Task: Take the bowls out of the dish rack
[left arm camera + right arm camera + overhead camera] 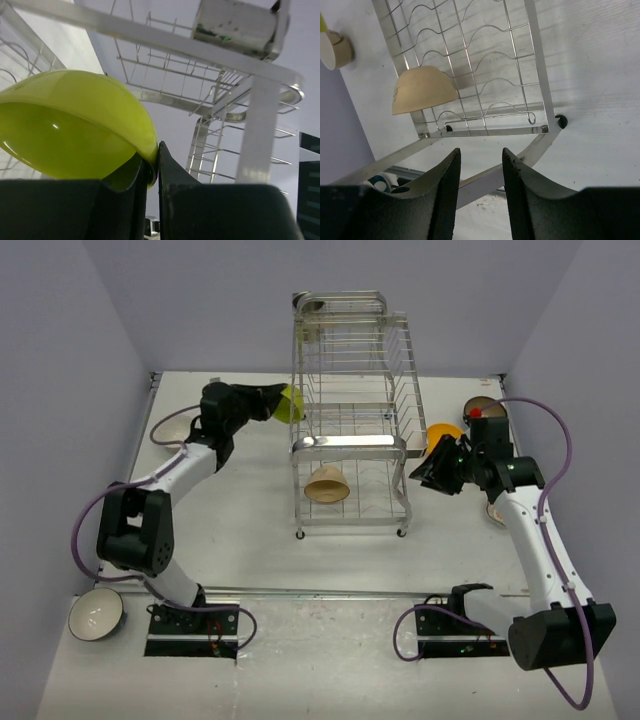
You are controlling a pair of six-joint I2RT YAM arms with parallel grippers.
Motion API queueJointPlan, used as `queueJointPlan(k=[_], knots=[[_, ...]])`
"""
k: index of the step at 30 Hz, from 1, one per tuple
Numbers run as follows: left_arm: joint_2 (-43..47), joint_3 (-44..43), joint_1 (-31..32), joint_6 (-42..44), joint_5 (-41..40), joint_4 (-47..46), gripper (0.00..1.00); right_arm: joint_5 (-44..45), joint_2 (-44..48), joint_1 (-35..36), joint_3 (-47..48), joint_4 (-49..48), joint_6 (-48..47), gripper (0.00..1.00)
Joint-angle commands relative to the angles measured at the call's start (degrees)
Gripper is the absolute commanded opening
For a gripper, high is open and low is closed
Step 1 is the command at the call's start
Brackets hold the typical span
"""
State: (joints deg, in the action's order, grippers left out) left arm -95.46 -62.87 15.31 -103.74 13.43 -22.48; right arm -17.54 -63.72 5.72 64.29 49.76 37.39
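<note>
One green bowl [75, 125] is pinched by its rim in my left pincer [157, 150], which is nearly shut, at the left side of the dish rack [350, 443]. I judge it mid-unload, and next I need to carry it clear onto the counter [250, 540]. My right pincer [481, 152] hangs partly open and empty beside the rack, where a tan bowl [327, 485] waits on the lower tier.

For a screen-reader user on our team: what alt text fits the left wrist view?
The left gripper pinches the rim of a yellow-green bowl, which fills the left of the view. Beyond it, the chrome wire dish rack rises to the right.
</note>
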Motion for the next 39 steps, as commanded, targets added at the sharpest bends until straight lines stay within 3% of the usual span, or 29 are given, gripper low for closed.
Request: queueJointPlan(k=[1, 10, 17, 20, 27, 39], knots=[[5.8, -1.3, -4.1, 10.1, 5.6, 8.0, 0.0, -1.6, -0.1, 0.0, 2.2, -0.7, 0.2, 0.4], [10.8, -10.5, -14.6, 36.9, 5.8, 50.2, 0.0, -0.1, -4.2, -1.1, 7.2, -0.7, 0.5, 0.41], [12.7, -13.7, -19.3, 53.3, -8.1, 71.5, 0.0, -8.1, -11.0, -2.6, 13.0, -2.4, 3.7, 0.4], [12.1, -12.3, -21.6, 55.6, -12.6, 74.2, 0.0, -10.2, -12.6, -2.6, 16.0, -3.1, 4.2, 0.4], [8.1, -6.9, -26.8, 57.8, -11.8, 74.7, 0.0, -13.1, -13.0, -2.6, 15.5, -3.8, 4.5, 0.4], [-4.4, -14.6, -30.9, 61.6, -18.4, 75.4, 0.0, -18.5, -10.5, -2.6, 7.9, -8.6, 5.6, 0.4]])
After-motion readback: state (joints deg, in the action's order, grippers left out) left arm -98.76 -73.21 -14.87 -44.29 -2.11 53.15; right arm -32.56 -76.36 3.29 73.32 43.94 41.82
